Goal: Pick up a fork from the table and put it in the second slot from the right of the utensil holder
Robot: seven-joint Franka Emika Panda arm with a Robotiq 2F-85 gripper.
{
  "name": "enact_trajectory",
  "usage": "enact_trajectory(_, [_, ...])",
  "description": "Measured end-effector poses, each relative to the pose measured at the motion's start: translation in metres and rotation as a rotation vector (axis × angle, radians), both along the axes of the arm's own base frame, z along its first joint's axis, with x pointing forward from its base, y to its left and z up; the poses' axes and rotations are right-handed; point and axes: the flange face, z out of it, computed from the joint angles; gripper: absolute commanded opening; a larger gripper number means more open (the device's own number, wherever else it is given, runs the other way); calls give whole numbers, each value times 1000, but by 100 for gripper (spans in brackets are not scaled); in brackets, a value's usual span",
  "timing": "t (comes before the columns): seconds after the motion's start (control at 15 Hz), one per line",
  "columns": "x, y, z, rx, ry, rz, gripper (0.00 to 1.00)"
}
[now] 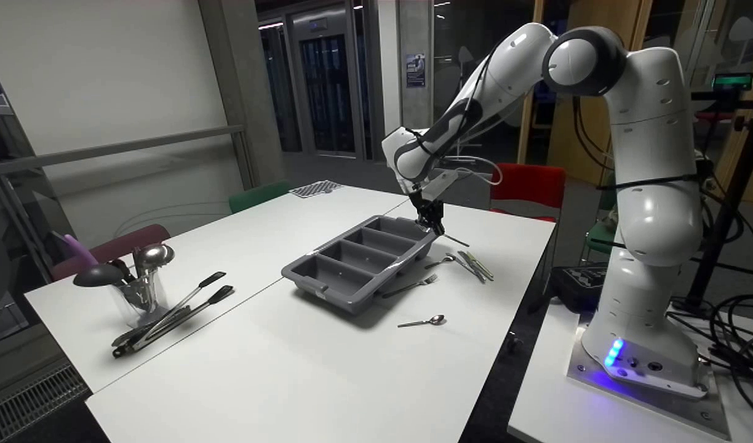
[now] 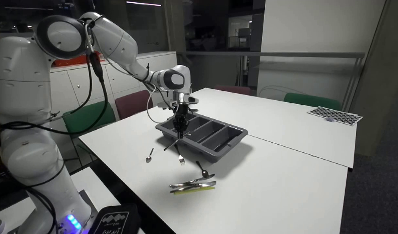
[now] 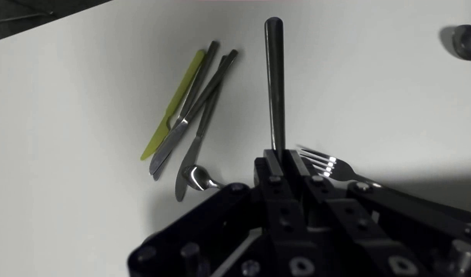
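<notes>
A gripper (image 3: 283, 159) clenches what's likely the fork (image 3: 275, 77) above the tabletop (image 1: 327, 375), between utensil holder (image 2: 202, 151) and robot-side edge, presumably to clear the holder's rim.

The held utensil (image 3: 275, 73) looks like smooth metal, the tray (image 1: 359, 257) matt plastic, the table (image 1: 339, 369) smooth.

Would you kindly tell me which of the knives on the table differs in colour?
It is the yellow-green knife, leftmost of the bunch in the wrist view; the other three knives are metallic grey.
</notes>
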Motion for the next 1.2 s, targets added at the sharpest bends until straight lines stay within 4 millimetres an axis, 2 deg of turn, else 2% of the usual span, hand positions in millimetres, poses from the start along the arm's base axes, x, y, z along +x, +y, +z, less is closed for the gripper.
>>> enact_trajectory(0.2, [4, 9, -1, -31, -18, 151, 2])
enact_trajectory(0.47, [8, 7, -3, 15, -100, 322, 2])
enact_trajectory(0.87, [3, -14, -2, 183, -140, 365, 2])
enact_trajectory(0.93, [3, -15, -2, 193, -140, 372, 8])
enact_trajectory(1.2, [3, -14, -7, 196, -130, 374, 8])
